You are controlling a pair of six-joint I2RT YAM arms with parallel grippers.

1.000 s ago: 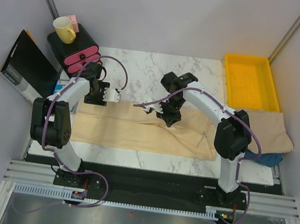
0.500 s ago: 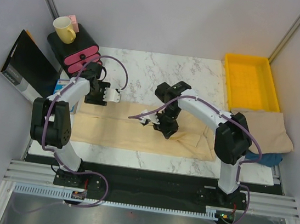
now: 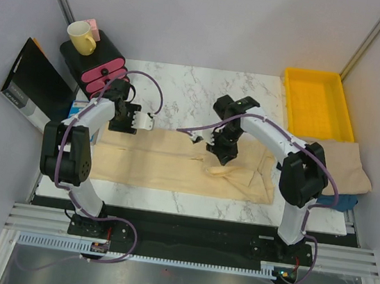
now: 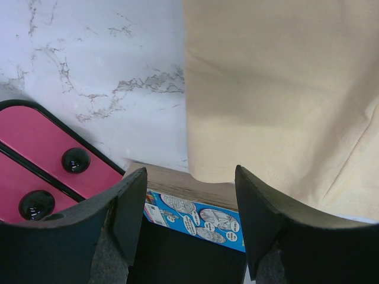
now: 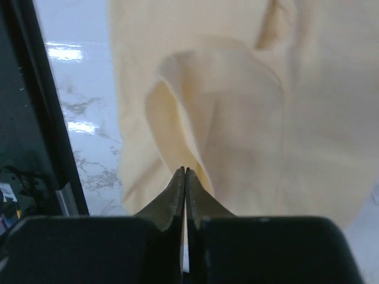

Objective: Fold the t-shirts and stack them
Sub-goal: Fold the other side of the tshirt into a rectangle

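A cream t-shirt lies spread across the marble table, partly folded and bunched at its right end. My right gripper points down onto it. In the right wrist view the right gripper has its jaws pressed together on a raised ridge of the t-shirt. My left gripper hovers open over the shirt's far-left corner. The left wrist view shows the left gripper with nothing between its fingers, above the t-shirt's edge. A second, beige t-shirt lies folded at the right.
A yellow tray stands at the back right. A pink-and-black case with a yellow mug sits at the back left, beside a black box. A blue printed carton lies under the left gripper. A teal cloth peeks out under the beige shirt.
My right gripper swung toward the near side and then to the right, drawing a fold of the shirt with it. The left arm has stayed still.
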